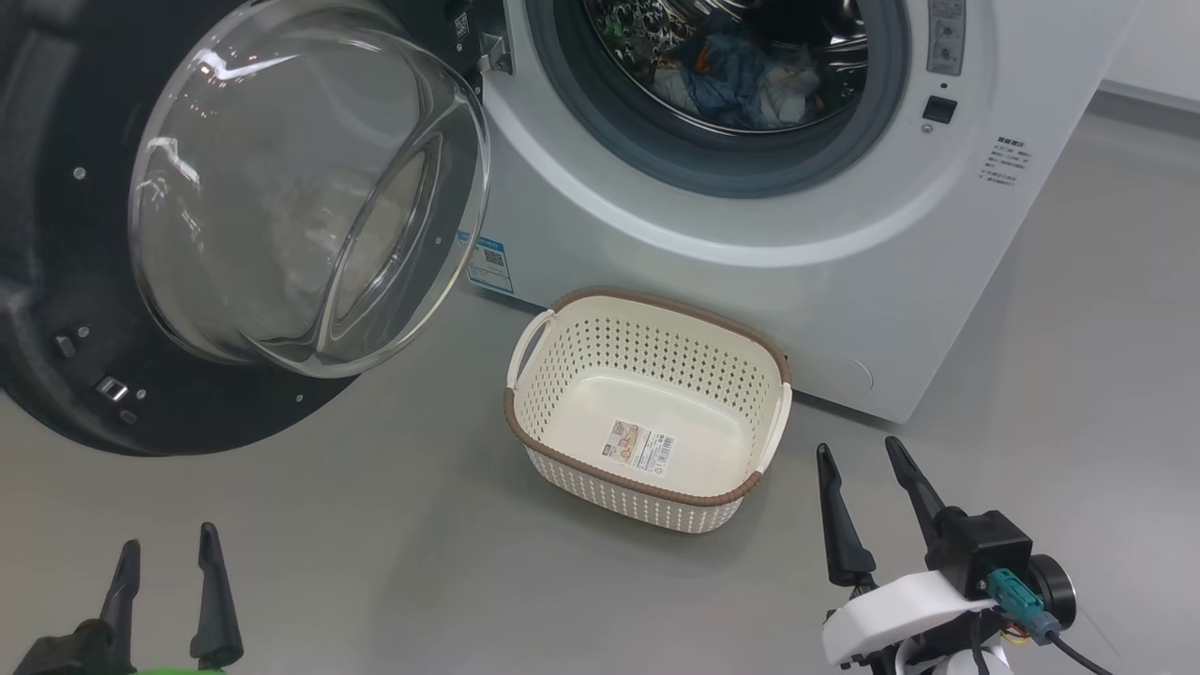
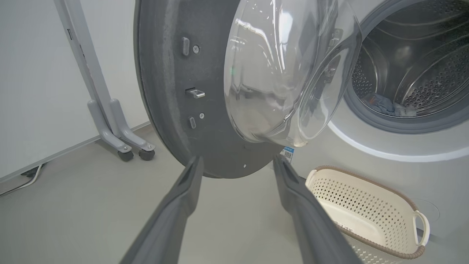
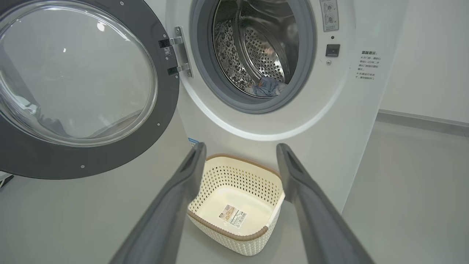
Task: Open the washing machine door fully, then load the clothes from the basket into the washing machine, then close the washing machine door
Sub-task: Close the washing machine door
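Stage one done: washing machine door (image 1: 56, 281) stands wide open, left of basket (image 1: 656, 298).
Stage two done, by appearance: basket empty bar label sticker (image 1: 640, 446); clothes (image 1: 741, 80) lie low in drum of washing machine (image 1: 656, 244), directly behind basket.
Outstanding: close door.
Left hand (image 1: 168, 536) released, nothing held, well left of basket, on robot's side.
Right hand (image 1: 858, 445) released, empty, just off basket's near right corner.
Bare floor (image 1: 422, 562) left of basket gives working room.
Door's closing arc runs near basket's left handle; clearance cannot be judged.

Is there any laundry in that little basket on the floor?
No, the basket holds nothing but a label sticker on its bottom.
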Controlling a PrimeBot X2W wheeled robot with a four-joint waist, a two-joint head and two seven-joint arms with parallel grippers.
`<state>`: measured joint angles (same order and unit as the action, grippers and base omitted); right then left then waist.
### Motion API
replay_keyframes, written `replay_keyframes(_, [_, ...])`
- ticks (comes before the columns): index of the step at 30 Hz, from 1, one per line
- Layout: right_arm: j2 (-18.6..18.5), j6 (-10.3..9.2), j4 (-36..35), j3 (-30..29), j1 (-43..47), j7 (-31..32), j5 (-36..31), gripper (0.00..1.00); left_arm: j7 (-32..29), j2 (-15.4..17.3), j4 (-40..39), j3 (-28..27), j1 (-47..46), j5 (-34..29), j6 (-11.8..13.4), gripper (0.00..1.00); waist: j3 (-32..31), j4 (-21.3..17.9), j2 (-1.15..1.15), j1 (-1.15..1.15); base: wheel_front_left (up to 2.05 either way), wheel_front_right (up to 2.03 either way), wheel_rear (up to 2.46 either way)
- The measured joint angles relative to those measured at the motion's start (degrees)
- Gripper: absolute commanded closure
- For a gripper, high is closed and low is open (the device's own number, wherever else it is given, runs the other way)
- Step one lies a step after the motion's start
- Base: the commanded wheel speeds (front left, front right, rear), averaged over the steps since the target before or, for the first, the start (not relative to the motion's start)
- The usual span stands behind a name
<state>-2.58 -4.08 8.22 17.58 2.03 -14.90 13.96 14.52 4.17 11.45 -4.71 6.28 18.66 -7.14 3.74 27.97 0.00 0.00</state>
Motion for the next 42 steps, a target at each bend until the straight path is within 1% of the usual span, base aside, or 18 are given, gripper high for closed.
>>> replay_keyframes(7, [0.0, 0.0, 0.6, 0.6, -0.6, 0.0, 0.0, 0.0, 0.0, -0.2, 0.1, -1.0, -0.2, 0.0, 0.0, 0.0, 0.0, 0.9, 0.0, 0.0, 0.0, 0.0, 0.0])
replay_keyframes(28, [0.0, 0.0, 1.4, 1.1, -1.0, 0.0, 0.0, 0.0, 0.0, -0.8, -0.1, -1.7, -0.2, 0.0, 0.0, 0.0, 0.1, 1.2, 0.0, 0.0, 0.0, 0.0, 0.0])
replay_keyframes(29, [0.0, 0.0, 1.4, 1.1, -1.0, 0.0, 0.0, 0.0, 0.0, -0.8, -0.3, -1.6, -0.2, 0.0, 0.0, 0.05, 0.1, 1.2, 0.0, 0.0, 0.0, 0.0, 0.0])
replay_keyframes(30, [0.0, 0.0, 1.5, 1.1, -1.0, 0.0, 0.0, 0.0, 0.0, -0.9, -0.5, -1.6, -0.2, 0.0, 0.0, 0.55, 0.1, 1.2, 0.0, 0.0, 0.0, 0.0, 0.0])
replay_keyframes(31, [0.0, 0.0, 1.5, 1.1, -1.0, 0.0, 0.0, 0.0, 0.0, -0.9, -0.6, -1.5, -0.2, 0.0, 0.0, 0.95, 0.1, 1.2, 0.0, 0.0, 0.0, 0.0, 0.0])
replay_keyframes(32, [0.0, 0.0, 1.5, 1.1, -1.0, 0.0, 0.0, 0.0, 0.0, -0.9, -0.7, -1.5, -0.2, 0.0, 0.0, 1.0, 0.1, 1.2, 0.0, 0.0, 0.0, 0.0, 0.0])
replay_keyframes(38, [0.0, 0.0, 1.5, 1.3, -1.1, 0.0, 0.0, 0.0, 0.0, -0.9, -0.7, -0.8, -0.3, 0.3, 0.0, 1.0, 0.2, 1.1, 0.0, 0.0, 0.0, 0.0, 0.0])
replay_keyframes(42, [0.0, 0.0, 1.6, 1.4, -1.3, 0.0, 0.0, 0.0, 0.0, -1.1, -0.7, -1.5, -0.3, 2.4, 0.0, 1.0, 0.2, 0.9, 0.0, 0.0, 0.0, 0.0, 0.0])
